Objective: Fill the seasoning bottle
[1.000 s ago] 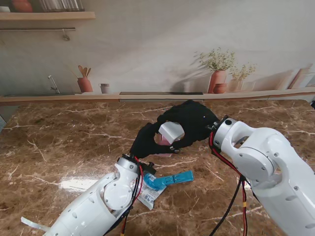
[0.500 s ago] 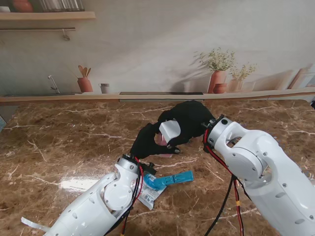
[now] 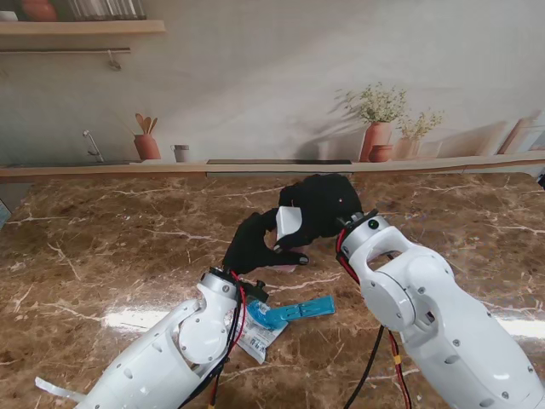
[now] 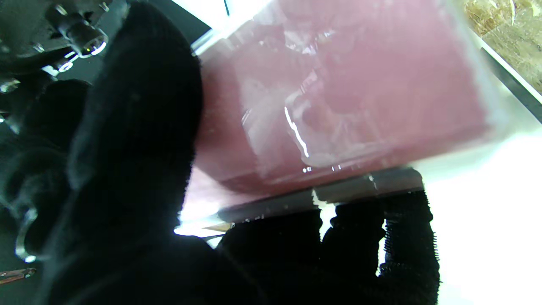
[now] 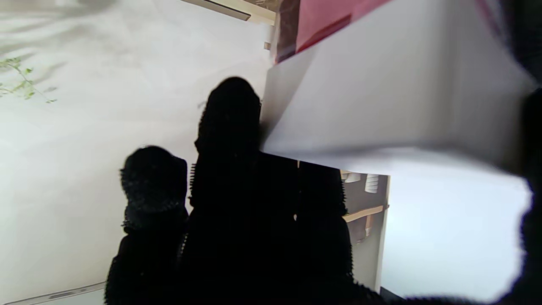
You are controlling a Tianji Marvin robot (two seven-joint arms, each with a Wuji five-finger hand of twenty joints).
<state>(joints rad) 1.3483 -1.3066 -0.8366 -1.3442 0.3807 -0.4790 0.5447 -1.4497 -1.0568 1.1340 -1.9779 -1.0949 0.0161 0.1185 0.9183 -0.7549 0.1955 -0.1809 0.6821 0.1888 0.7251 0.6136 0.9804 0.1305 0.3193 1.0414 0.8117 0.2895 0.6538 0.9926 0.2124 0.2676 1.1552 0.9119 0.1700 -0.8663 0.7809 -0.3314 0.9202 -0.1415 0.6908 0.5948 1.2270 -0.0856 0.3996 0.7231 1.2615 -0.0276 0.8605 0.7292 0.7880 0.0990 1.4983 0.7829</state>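
From the stand's view, the left hand [image 3: 254, 247], in a black glove, is wrapped around a clear seasoning bottle [image 3: 283, 247] with pink contents, near the middle of the brown marble table [image 3: 102, 247]. Only a sliver of the bottle's pink shows between the glove's fingers. The right hand [image 3: 322, 204], also black-gloved, sits just beyond the bottle, farther from me, and grasps a white container [image 3: 289, 221] that is tilted, its lower corner right over the bottle. The two hands are nearly touching. Nearer to me than the bottle, beside the left wrist, a blue plastic clip lies flat on the table, with a white printed sachet [image 3: 255, 342] partly under the left forearm. Far behind the bottle, a pictured backdrop shows a terracotta vase with sprigs [image 3: 377, 136].

In the left wrist view, the seasoning bottle [image 4: 338, 93] fills most of the frame: clear walls, pink inside, blurred by closeness. The thumb [image 4: 135, 127] presses one side and the fingertips [image 4: 406, 228] curl round the opposite edge, so the left hand [image 4: 169, 254] is firmly clasped on it.

In the right wrist view, the white container [image 5: 381, 93] lies across the gloved fingers [image 5: 228, 135], held by the right hand [image 5: 254, 237]. A strip of the bottle's pink [image 5: 326, 17] shows just past its far edge.
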